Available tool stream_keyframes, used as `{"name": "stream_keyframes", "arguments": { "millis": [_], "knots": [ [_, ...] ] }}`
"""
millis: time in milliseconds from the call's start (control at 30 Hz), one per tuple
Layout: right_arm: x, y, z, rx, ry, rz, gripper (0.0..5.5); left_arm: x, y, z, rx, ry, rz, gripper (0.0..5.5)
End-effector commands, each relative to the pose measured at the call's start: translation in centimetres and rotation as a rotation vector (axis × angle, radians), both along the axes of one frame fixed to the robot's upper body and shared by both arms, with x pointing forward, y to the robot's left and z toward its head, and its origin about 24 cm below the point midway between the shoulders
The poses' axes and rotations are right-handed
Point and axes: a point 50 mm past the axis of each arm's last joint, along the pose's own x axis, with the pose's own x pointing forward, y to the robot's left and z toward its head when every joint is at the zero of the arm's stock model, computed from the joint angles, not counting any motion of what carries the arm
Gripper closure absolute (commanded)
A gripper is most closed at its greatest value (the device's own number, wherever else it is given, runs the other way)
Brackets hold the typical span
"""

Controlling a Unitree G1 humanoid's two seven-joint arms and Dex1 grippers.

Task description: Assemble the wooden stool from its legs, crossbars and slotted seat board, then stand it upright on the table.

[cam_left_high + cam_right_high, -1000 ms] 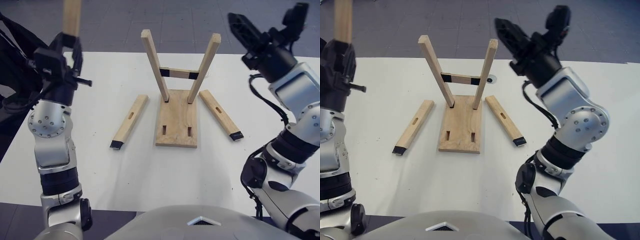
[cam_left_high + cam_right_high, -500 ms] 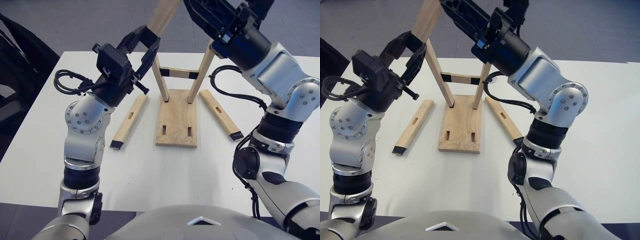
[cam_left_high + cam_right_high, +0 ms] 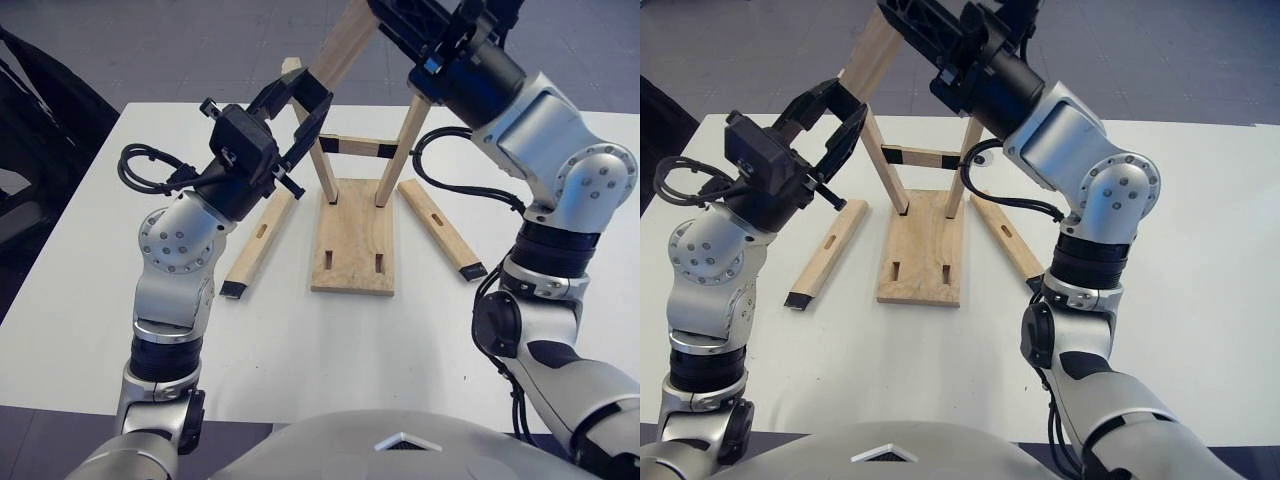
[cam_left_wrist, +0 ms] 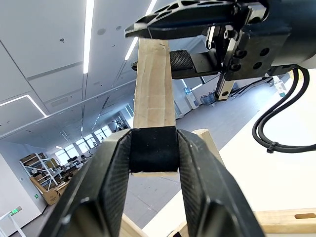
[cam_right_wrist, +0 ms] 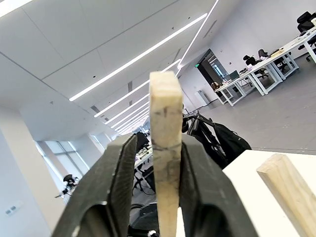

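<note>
- Counting the stool parts: one seat board (image 3: pixel 353 235) lies flat on the bench (image 3: pixel 300 340). Two legs (image 3: pixel 400 160) stand tilted in its far slots, and one crossbar (image 3: pixel 358 146) joins them. Two loose legs (image 3: pixel 260 240) lie flat, one on each side of the seat board. One wooden bar (image 3: pixel 345 45) is held slanting in the air above the seat board's far end.
- Left gripper (image 4: pixel 154 143): its fingers are closed on the wooden bar's black-taped end, above and to the left of the seat board.
- Right gripper (image 5: pixel 165 148): its fingers are clamped on the bar's other end, higher up, over the seat board's far end.
- Edges and room: the bench's far edge runs just behind the standing legs. A broad stretch of white top lies between the seat board and the near edge, with more beyond each loose leg.
- Since a second ago: the left gripper, then well left of the seat board with the bar upright, has swung in over it. The right gripper, then empty and part shut off to the right, now holds the bar. The seat board and the parts around it have not shifted.
</note>
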Motion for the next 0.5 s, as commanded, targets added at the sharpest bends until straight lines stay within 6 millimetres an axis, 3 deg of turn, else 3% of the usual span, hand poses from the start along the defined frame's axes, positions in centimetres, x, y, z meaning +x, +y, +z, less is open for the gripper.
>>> {"name": "stream_keyframes", "arguments": {
  "millis": [33,300,333,500],
  "knots": [
    [0.5,-0.5,0.2,-0.042,-0.027,-0.073,4.92,-0.1,0.2,0.2,0.028,-0.024,0.003,4.16],
    [0.4,-0.7,-0.3,-0.095,-0.067,-0.123,5.1,-0.1,0.4,0.1,0.053,-0.044,0.008,4.16],
    [0.4,-0.7,-0.3,-0.098,-0.071,-0.124,5.1,0.1,0.5,0.1,0.045,-0.048,0.023,3.79],
    [0.7,-1.4,0.0,-0.053,-0.043,-0.145,5.1,0.0,1.0,-1.0,0.112,-0.048,0.002,3.07]
  ]
}}
